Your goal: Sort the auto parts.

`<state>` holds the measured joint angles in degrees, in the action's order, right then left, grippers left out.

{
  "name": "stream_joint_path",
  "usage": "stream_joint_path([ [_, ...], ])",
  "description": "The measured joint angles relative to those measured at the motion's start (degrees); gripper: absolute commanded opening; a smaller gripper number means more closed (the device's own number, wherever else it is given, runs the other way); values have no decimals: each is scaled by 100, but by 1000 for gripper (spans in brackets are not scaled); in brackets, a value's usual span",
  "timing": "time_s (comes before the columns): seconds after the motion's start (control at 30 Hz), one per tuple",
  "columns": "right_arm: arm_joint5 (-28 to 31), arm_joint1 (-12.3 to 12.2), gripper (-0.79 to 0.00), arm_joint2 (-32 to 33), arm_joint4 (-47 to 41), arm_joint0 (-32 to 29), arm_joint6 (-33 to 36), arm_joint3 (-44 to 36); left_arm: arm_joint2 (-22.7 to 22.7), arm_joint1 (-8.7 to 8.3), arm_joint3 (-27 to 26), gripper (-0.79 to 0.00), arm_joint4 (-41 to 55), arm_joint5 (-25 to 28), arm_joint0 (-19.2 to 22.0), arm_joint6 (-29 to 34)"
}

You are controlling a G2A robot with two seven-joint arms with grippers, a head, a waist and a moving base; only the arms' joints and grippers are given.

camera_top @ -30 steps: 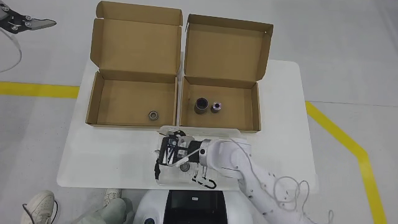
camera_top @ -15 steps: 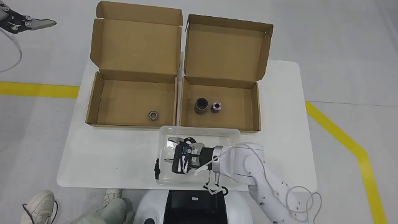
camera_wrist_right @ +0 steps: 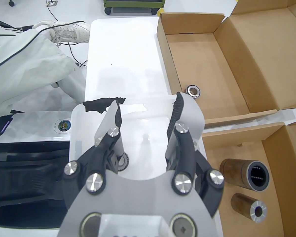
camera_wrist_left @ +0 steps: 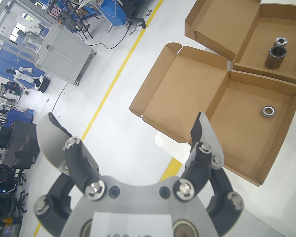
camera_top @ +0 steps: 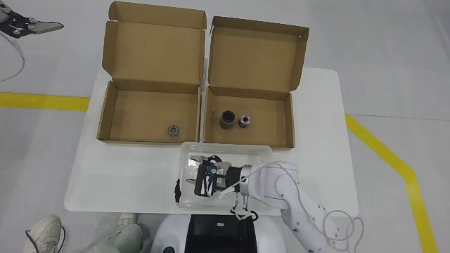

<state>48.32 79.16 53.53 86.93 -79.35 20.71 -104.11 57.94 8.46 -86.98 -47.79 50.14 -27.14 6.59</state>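
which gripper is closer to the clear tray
Right. The right gripper is over the clear tray; the left gripper is off the table, past the left cardboard box.

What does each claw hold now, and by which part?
Nothing. The right claw stands open over the clear tray, where a bearing lies ungripped; the left claw is open and empty.

Drawing the right gripper [camera_top: 202, 176] back over the tray [camera_top: 261, 147], away from the tray's left end, toward its middle and a little nearer the robot. Folding the arm behind it, tucking the elbow in close instead of stretching the forearm out long. Uncovering more of the tray's far rim ahead of the fingertips. Bringing one finger's base level with the bearing [camera_wrist_right: 124, 161], now just beside it. Barely shifting at all over the last half second.
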Motion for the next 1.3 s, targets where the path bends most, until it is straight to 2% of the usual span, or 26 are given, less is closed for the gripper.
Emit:
stream_joint_path([
  [0.43, 599, -235, -400, 187, 204, -214, 296, 67, 0, 0, 0, 0, 0, 0, 0, 0],
  [0.57, 596, -260, -394, 119, 217, -144, 409, 203, 0, 0, 0, 0, 0, 0, 0, 0],
  [0.87, 479, -248, -283, -202, 41, 180, 909, 558, 0, 0, 0, 0, 0, 0, 0, 0],
  [1.3, 140, -194, -256, -639, -314, 587, 1576, 953, 0, 0, 0, 0, 0, 0, 0, 0],
])
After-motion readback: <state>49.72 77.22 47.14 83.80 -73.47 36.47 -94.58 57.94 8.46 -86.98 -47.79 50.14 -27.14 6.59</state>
